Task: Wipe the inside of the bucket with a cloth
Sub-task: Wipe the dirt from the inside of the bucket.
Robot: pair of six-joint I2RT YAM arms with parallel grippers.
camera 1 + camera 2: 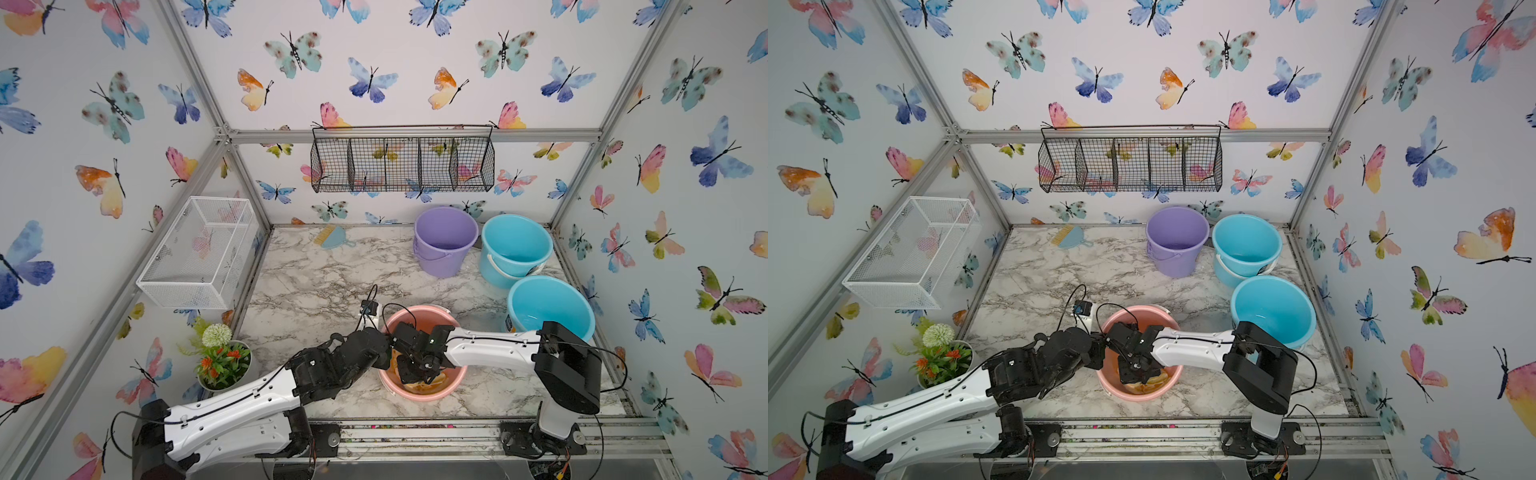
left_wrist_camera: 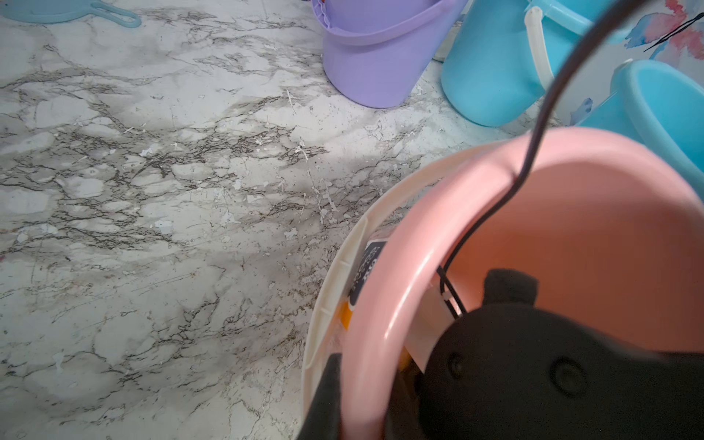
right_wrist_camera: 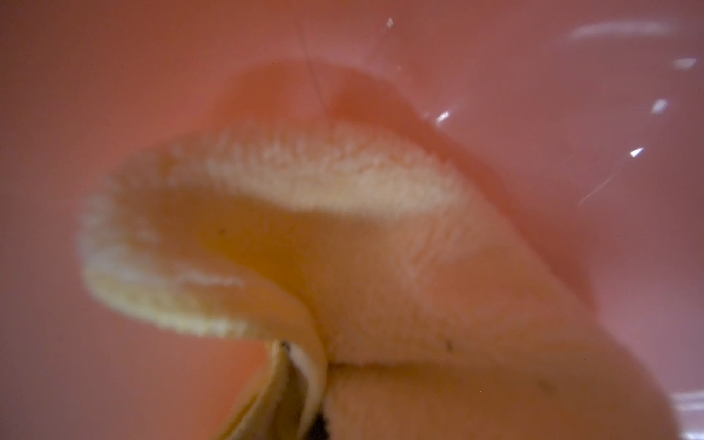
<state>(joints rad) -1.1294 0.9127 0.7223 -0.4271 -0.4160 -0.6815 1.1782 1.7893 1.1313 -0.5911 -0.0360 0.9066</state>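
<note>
A pink bucket (image 1: 419, 309) (image 1: 1133, 309) stands upright at the front middle of the marble table. My left gripper (image 1: 385, 356) (image 1: 1100, 354) (image 2: 362, 404) is shut on its left rim (image 2: 381, 304), one finger outside the wall and one inside. My right gripper (image 1: 415, 375) (image 1: 1136, 375) reaches down into the bucket and is shut on the cloth (image 1: 428, 385) (image 1: 1148, 385), a pale yellow terry towel. In the right wrist view the cloth (image 3: 343, 228) lies folded against the pink inner wall (image 3: 114, 76) and covers the gripper's fingertips.
A purple bucket (image 1: 445, 241) and two blue buckets (image 1: 515, 249) (image 1: 548, 307) stand at the back right. A potted plant (image 1: 222, 361) sits front left, and a blue dustpan (image 1: 334, 237) lies at the back. A white wire basket (image 1: 199, 253) hangs on the left wall and a black one (image 1: 402, 164) on the back wall.
</note>
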